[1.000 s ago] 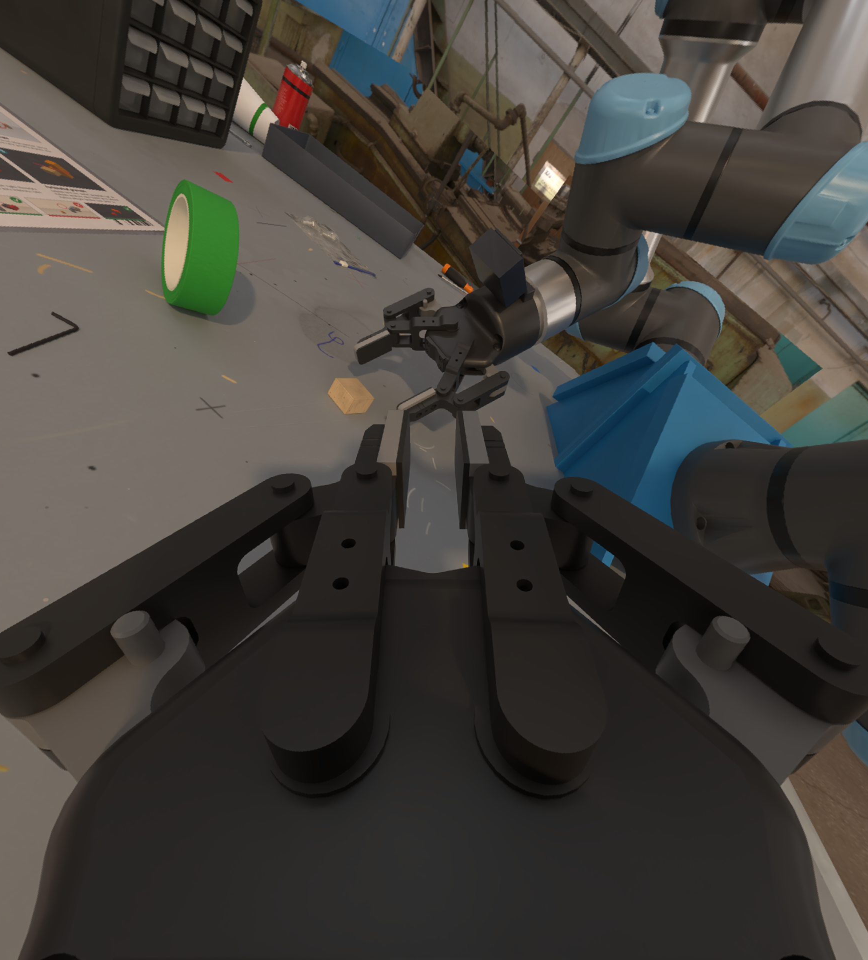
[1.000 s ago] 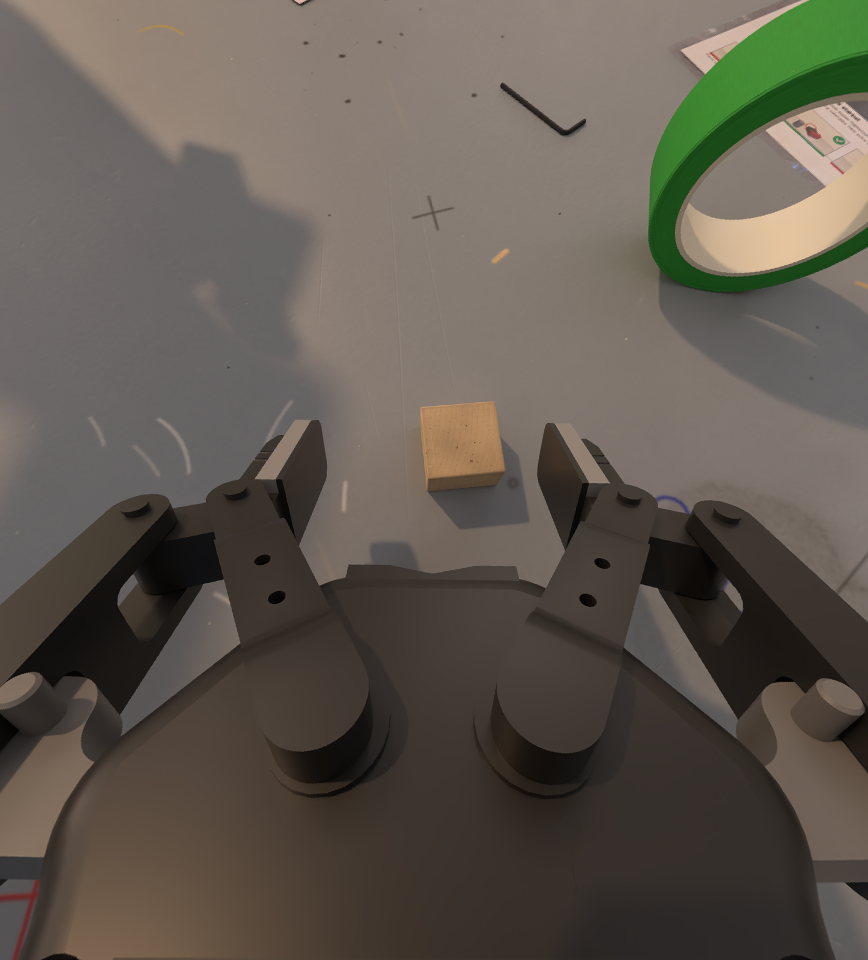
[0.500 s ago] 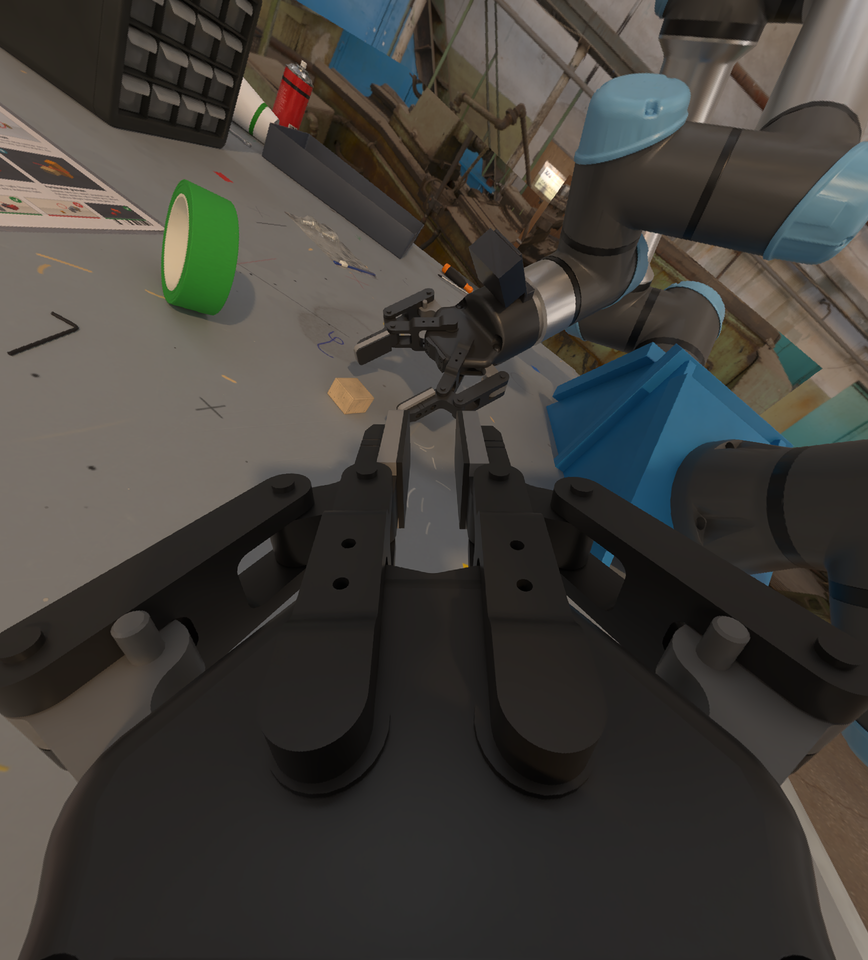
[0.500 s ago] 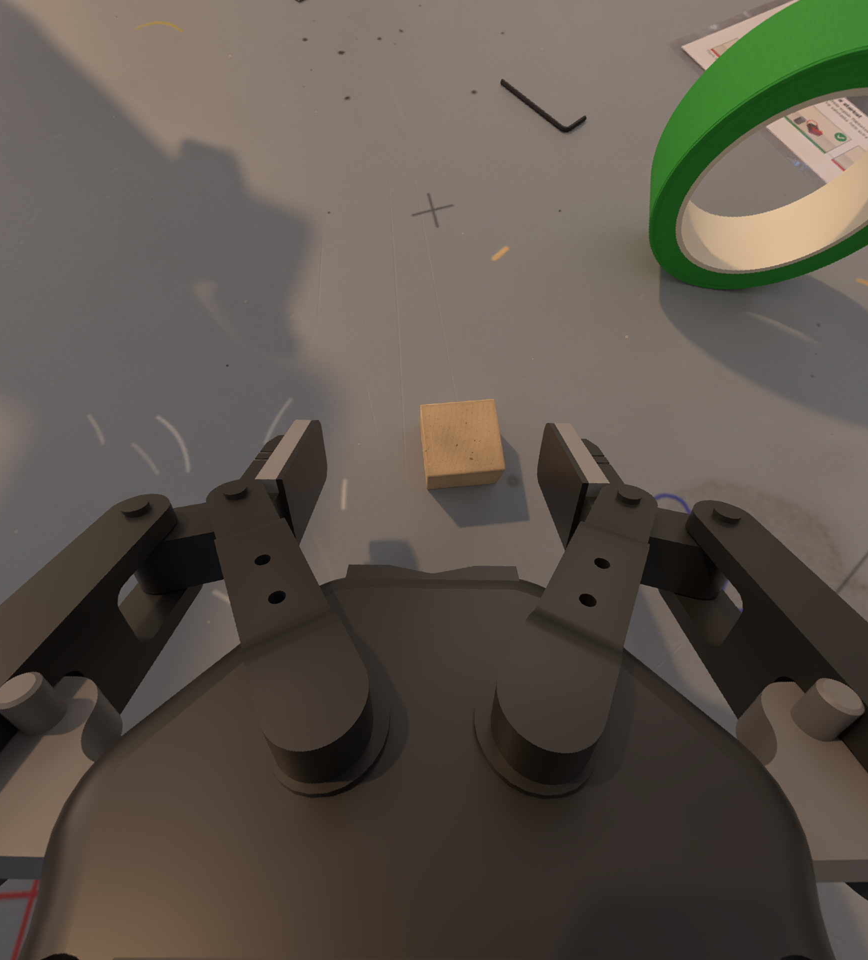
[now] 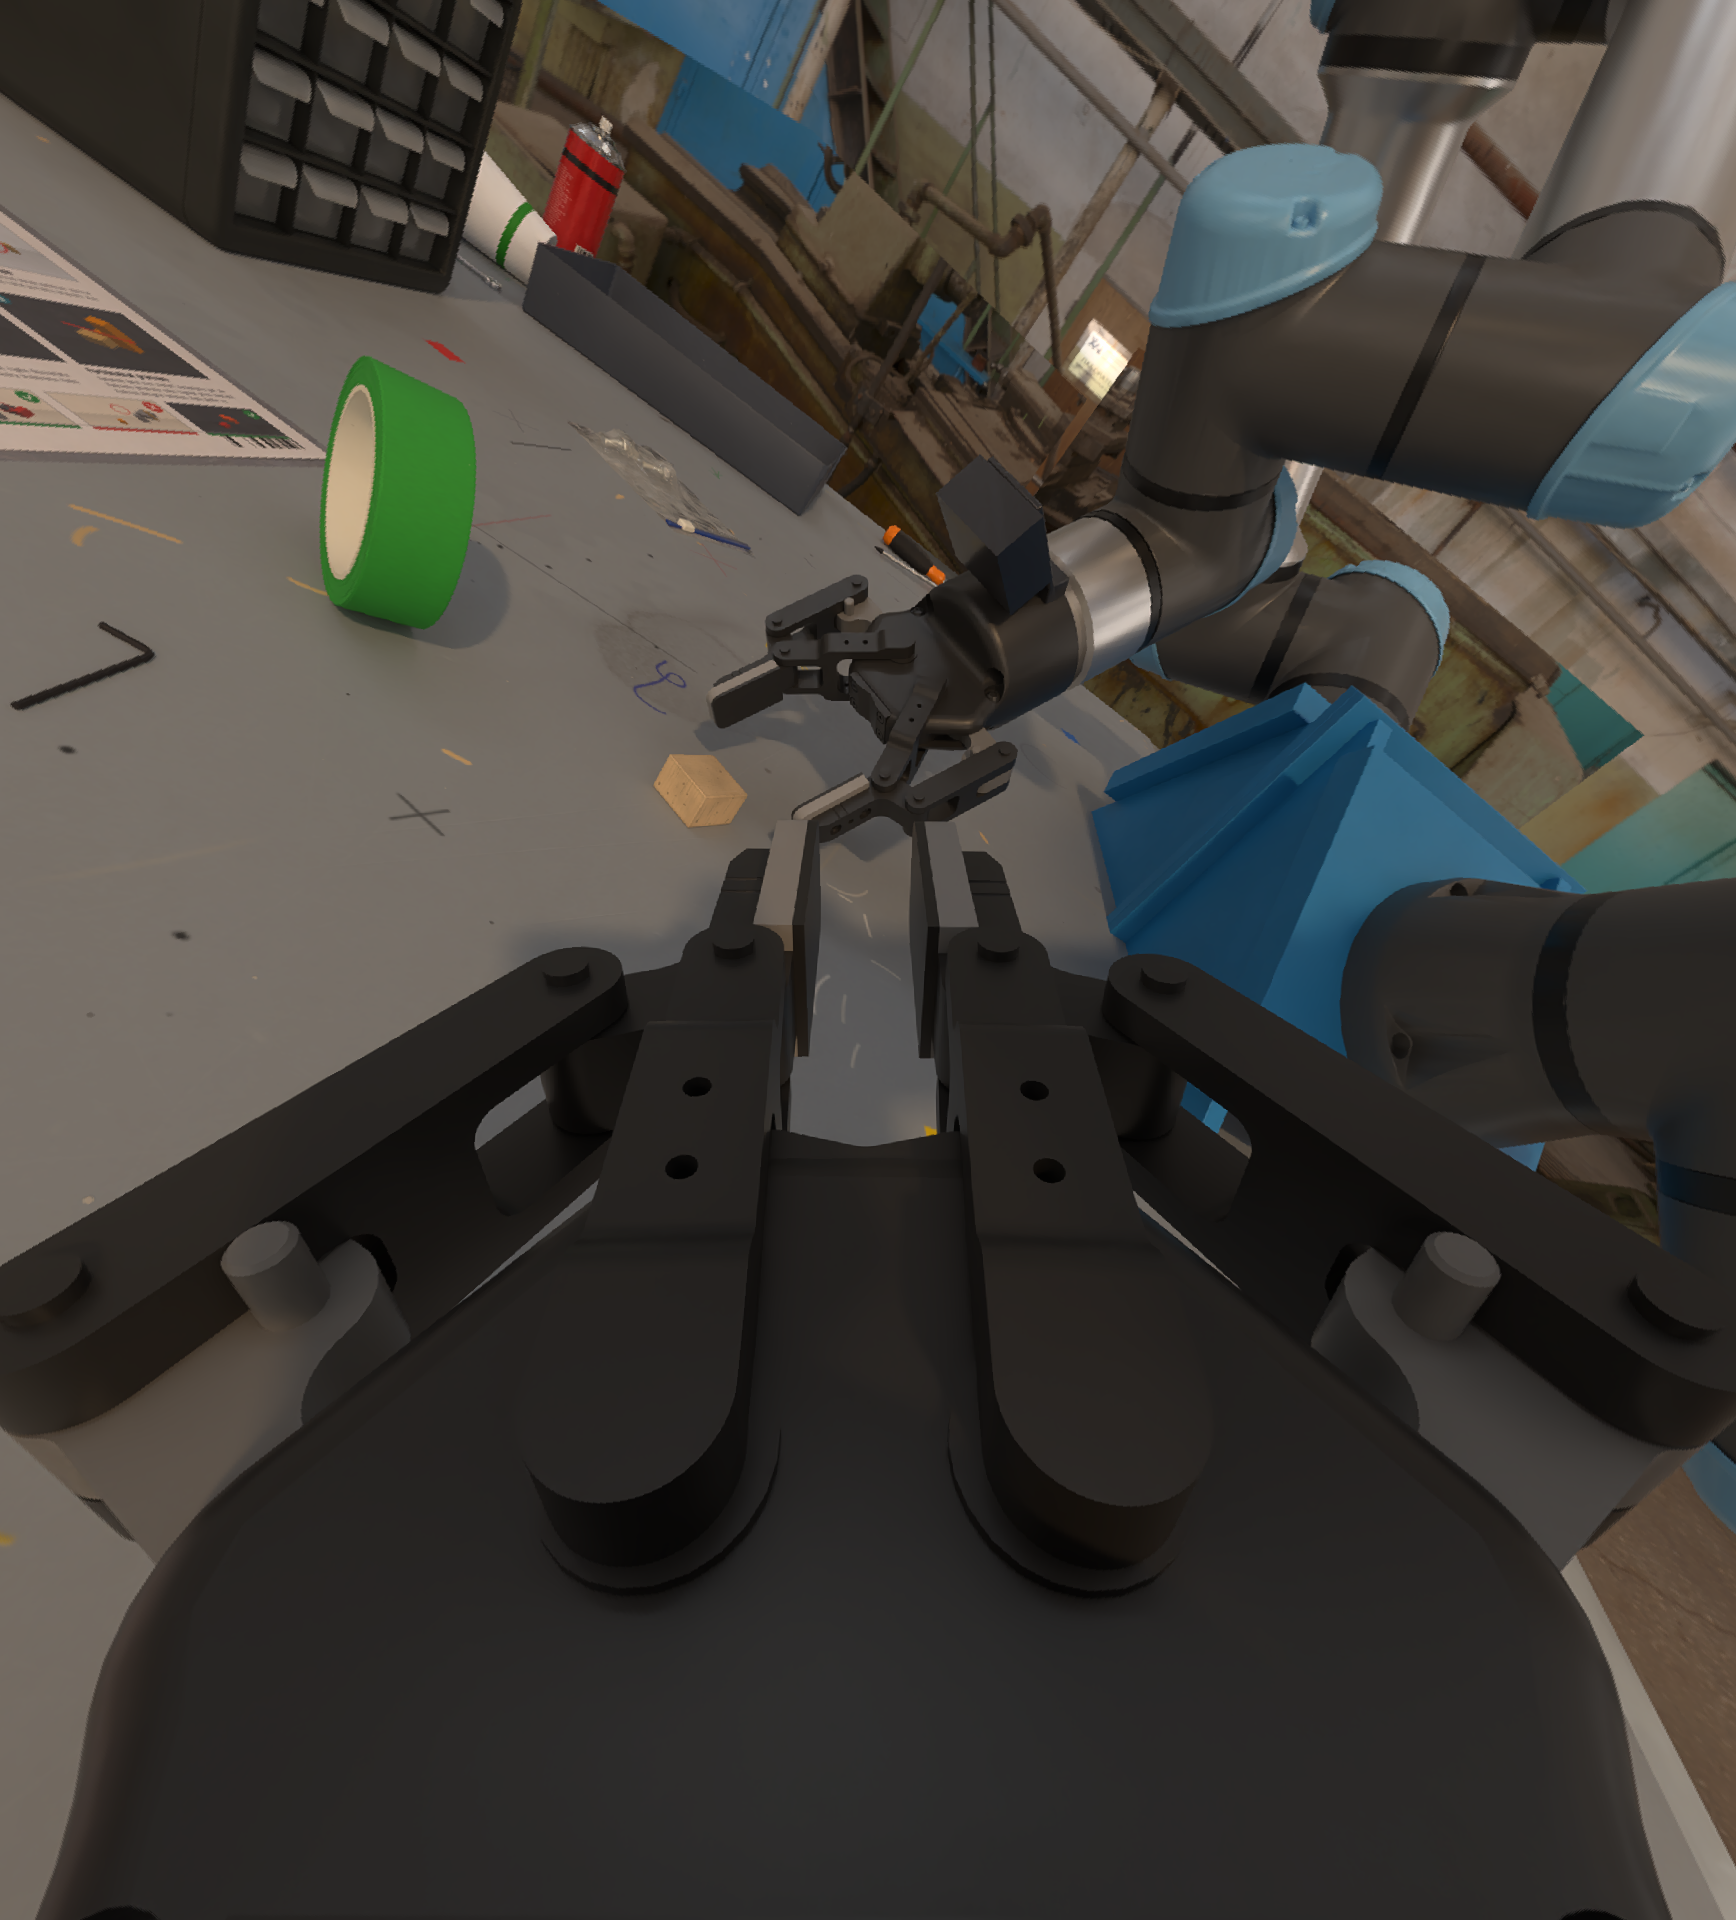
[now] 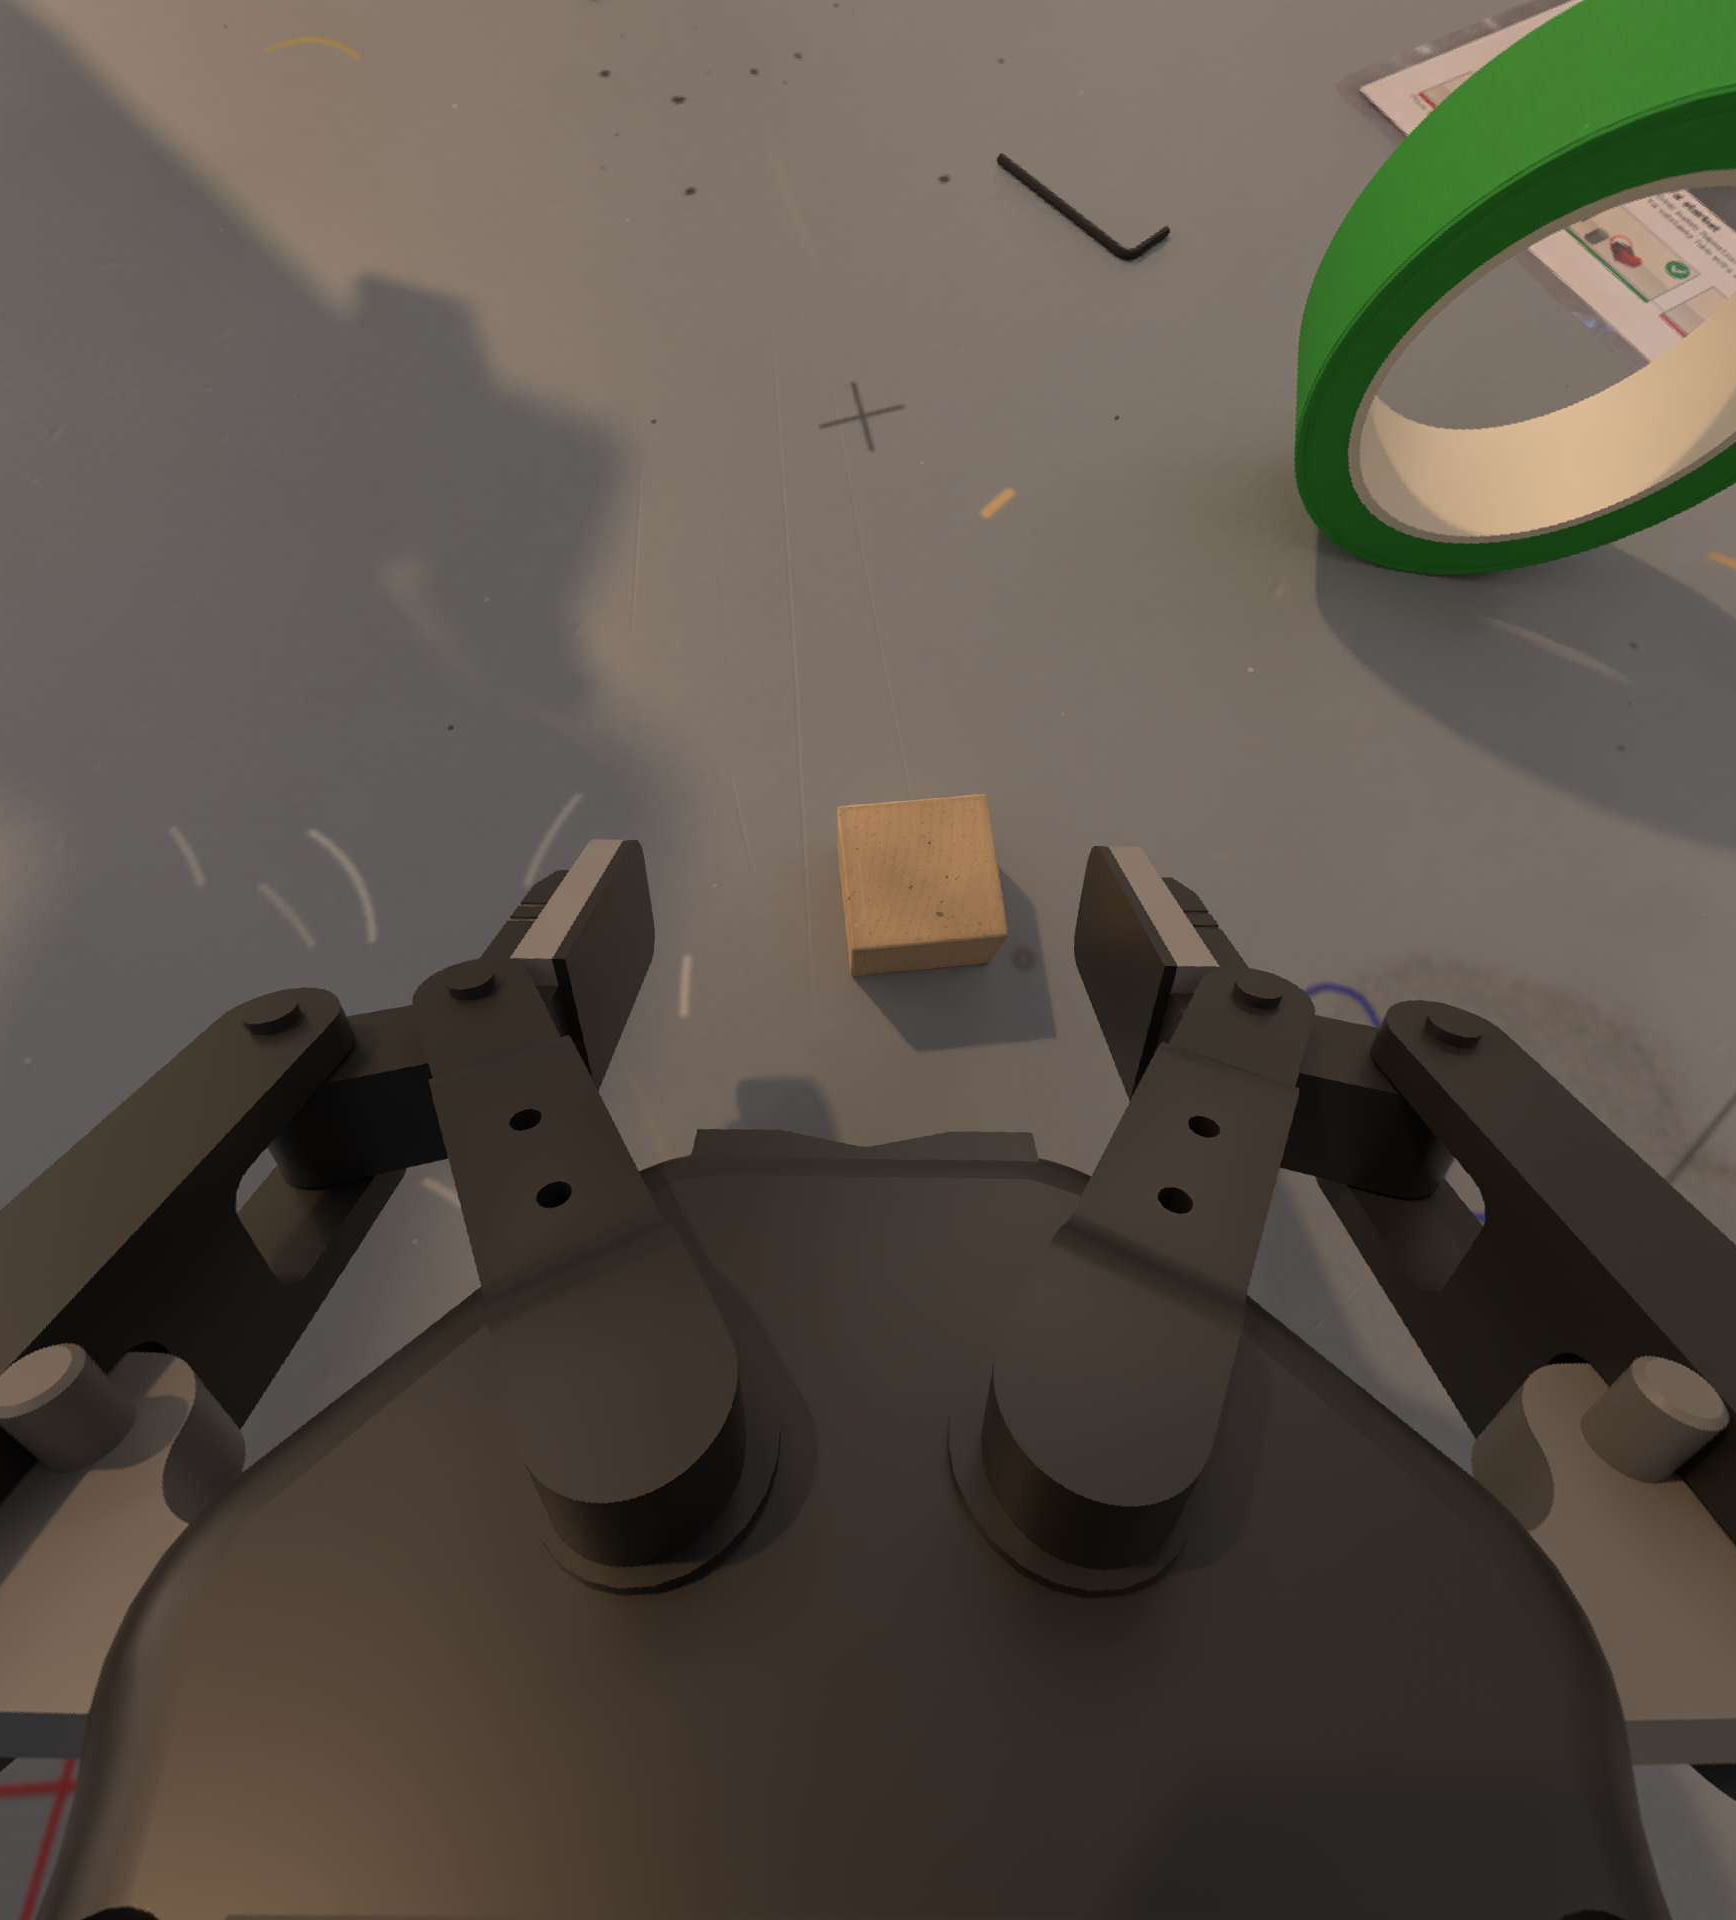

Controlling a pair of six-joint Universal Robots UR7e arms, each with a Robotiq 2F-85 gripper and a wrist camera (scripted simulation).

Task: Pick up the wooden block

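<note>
The wooden block (image 6: 921,883) is a small light cube lying flat on the grey table (image 6: 531,520). In the right wrist view it lies between and just ahead of my right gripper's (image 6: 869,904) open fingers, slightly nearer the right finger, touching neither. In the left wrist view the block (image 5: 700,790) sits just left of the right gripper (image 5: 770,764), which hovers low over the table. My left gripper (image 5: 864,868) is held back from the block, its fingers almost together with a narrow empty gap.
A green tape roll (image 5: 402,494) stands on edge beyond the block; it also shows at the far right of the right wrist view (image 6: 1622,135). A black hex key (image 5: 85,670), a printed sheet (image 5: 33,353), a drawer cabinet (image 5: 272,114), a dark tray (image 5: 677,384) and a blue arm base (image 5: 1290,852) are around.
</note>
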